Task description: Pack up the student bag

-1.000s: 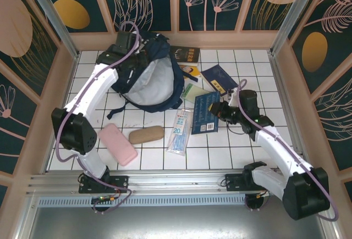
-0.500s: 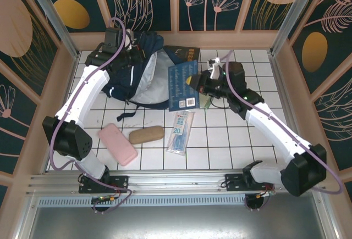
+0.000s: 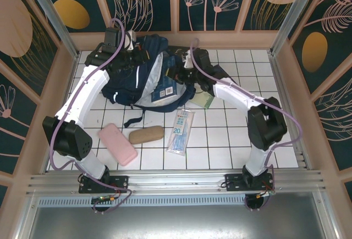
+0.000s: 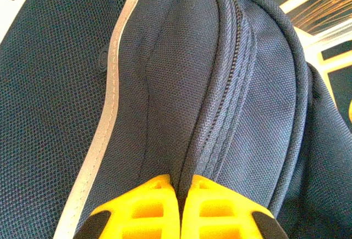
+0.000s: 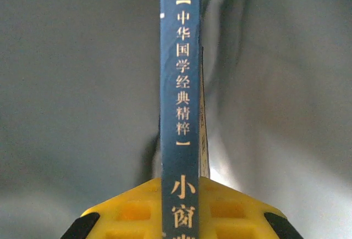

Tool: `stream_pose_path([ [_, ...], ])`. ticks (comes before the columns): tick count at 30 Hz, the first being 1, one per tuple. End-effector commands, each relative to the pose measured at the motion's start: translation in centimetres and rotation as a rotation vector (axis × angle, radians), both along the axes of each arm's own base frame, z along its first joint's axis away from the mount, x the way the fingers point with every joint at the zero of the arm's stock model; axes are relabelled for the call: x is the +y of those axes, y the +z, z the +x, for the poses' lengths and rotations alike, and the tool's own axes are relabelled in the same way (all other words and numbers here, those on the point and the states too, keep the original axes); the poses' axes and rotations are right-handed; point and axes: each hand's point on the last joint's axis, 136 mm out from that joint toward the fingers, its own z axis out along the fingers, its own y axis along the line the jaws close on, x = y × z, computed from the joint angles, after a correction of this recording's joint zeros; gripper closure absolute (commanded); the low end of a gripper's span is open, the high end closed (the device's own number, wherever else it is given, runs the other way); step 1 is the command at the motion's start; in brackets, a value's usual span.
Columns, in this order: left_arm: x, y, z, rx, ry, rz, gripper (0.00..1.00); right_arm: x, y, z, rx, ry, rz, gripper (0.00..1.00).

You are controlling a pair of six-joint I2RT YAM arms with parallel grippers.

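Pink and flat, a case (image 3: 117,144) lies at eight o'clock on the white-tiled table (image 3: 231,137). At eleven o'clock on the table you find the student bag (image 3: 124,78), with its mouth gaping toward three o'clock and its pale lining showing. Your left gripper (image 4: 180,188) is clenched on a fold of the bag's navy fabric just beside the zip, at the bag's twelve o'clock edge. A brown case (image 3: 146,134) rests at six o'clock from the bag. A blue book (image 3: 165,87) sits partway inside the bag's mouth. Your right gripper (image 5: 180,188) pinches its spine, reaching in from three o'clock. A pen packet (image 3: 180,131) lies at five o'clock from the bag. A green notebook (image 3: 202,101) lies under the right arm.
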Motion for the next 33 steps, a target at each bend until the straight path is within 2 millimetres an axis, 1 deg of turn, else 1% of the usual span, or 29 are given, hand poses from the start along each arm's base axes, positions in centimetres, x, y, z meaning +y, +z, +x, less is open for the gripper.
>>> stream_pose_path([
  [1, -1.1, 7.7, -0.8, -0.198, -0.056, -0.117, 1.00, 3.0, 4.3, 1.9, -0.083, -0.015, 0.117, 1.00],
  [4, -1.3, 8.3, -0.8, -0.201, -0.064, -0.131, 1.00, 5.0, 2.0, 3.5, -0.032, -0.035, 0.111, 1.00],
  [5, -1.4, 8.5, -0.8, -0.200, -0.064, -0.132, 1.00, 5.4, 1.0, 4.2, -0.021, -0.053, 0.104, 1.00],
  [7, -1.5, 8.9, -0.7, -0.201, -0.070, -0.150, 1.00, 5.9, -0.4, 5.5, 0.003, -0.093, 0.111, 1.00],
  [11, -2.2, 9.9, -0.8, -0.211, -0.090, -0.202, 1.00, 7.7, -1.8, 7.2, 0.017, -0.132, 0.183, 1.00],
  [13, -2.3, 10.2, -0.8, -0.211, -0.091, -0.214, 1.00, 8.5, -2.0, 8.0, -0.001, -0.168, 0.187, 1.00],
  [17, -2.3, 9.9, -0.7, -0.203, -0.090, -0.217, 1.00, 10.7, -2.8, 8.6, -0.009, -0.219, 0.211, 1.00],
  [18, -2.3, 9.6, -0.6, -0.200, -0.089, -0.215, 1.00, 11.4, -3.4, 8.9, 0.007, -0.231, 0.205, 0.99],
  [19, -2.3, 9.5, -0.6, -0.198, -0.087, -0.212, 1.00, 12.3, -4.2, 9.1, 0.026, -0.233, 0.195, 0.91],
  [21, -2.3, 9.2, -0.5, -0.194, -0.083, -0.206, 1.00, 13.9, -5.9, 9.7, 0.067, -0.231, 0.154, 0.71],
  [22, -2.2, 9.0, -0.4, -0.191, -0.081, -0.202, 1.00, 14.5, -6.5, 10.0, 0.082, -0.225, 0.129, 0.63],
  [23, -2.2, 9.0, -0.4, -0.194, -0.077, -0.199, 1.00, 15.3, -6.4, 10.2, 0.083, -0.208, 0.120, 0.56],
  [24, -2.0, 9.0, -0.3, -0.195, -0.072, -0.192, 1.00, 15.5, -6.1, 10.4, 0.082, -0.204, 0.106, 0.52],
  [26, -1.5, 8.9, -0.1, -0.202, -0.051, -0.174, 1.00, 15.4, -4.6, 10.6, 0.046, -0.196, 0.087, 0.43],
  [29, -0.4, 8.4, 0.5, -0.196, -0.016, -0.160, 1.00, 14.1, -3.0, 10.2, -0.010, -0.190, 0.059, 0.36],
  [33, 2.1, 7.5, 1.6, -0.189, 0.053, -0.139, 1.00, 11.9, -1.7, 9.1, -0.062, -0.155, 0.012, 0.35],
])
